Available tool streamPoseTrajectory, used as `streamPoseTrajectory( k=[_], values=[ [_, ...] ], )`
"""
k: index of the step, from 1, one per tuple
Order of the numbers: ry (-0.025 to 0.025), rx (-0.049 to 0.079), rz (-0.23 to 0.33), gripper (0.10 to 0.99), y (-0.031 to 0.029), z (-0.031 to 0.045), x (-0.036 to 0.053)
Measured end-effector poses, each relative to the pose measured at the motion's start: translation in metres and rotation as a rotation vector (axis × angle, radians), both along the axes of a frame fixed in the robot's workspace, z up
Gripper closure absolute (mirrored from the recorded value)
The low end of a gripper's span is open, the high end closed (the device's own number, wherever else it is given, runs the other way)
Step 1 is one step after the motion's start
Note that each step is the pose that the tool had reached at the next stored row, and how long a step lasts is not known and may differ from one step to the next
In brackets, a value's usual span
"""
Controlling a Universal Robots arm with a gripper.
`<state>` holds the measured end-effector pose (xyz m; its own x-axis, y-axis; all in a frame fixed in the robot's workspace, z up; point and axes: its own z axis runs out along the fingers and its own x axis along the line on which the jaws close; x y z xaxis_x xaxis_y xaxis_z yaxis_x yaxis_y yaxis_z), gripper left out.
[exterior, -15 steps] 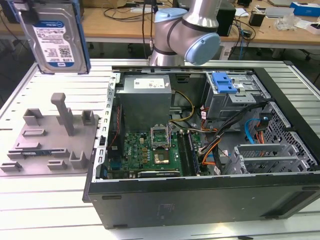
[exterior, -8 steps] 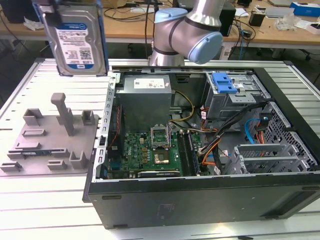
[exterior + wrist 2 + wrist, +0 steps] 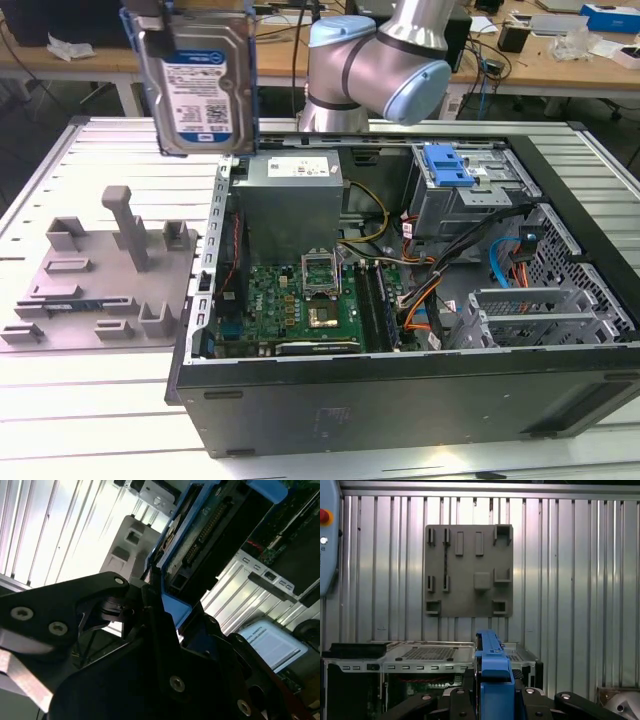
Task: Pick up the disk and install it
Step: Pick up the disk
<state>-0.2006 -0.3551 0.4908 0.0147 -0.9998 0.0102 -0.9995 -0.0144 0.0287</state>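
Note:
The disk [image 3: 198,85], a silver-grey hard drive with a white-and-blue label in a blue carrier frame, hangs upright in the air above the table, over the open computer case's corner at the exterior view's left. My gripper [image 3: 492,692] is shut on it. In the first wrist view its black fingers [image 3: 462,697] press both sides of the blue carrier edge [image 3: 492,662]. The second wrist view shows the disk [image 3: 200,535] end-on with its connector side visible, and a black finger [image 3: 152,615] clamped against the blue frame.
An open computer case [image 3: 400,385] lies on the ribbed metal table [image 3: 90,400]. Inside it are a motherboard [image 3: 300,305], a power supply [image 3: 290,205] and a grey drive cage with a blue tab [image 3: 447,165]. A grey fixture plate [image 3: 100,270] lies at the exterior view's left.

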Motion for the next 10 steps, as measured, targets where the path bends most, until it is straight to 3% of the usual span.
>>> streamPoseTrajectory(
  k=[4,8,10],
  values=[
    [0.0023,0.000,0.000,0.722,-0.0046,0.0001,0.0223],
    [0.0021,0.000,0.001,0.722,-0.0051,-0.0001,0.0233],
    [0.0021,0.000,0.000,0.722,-0.0095,0.0000,0.0271]
  ],
)
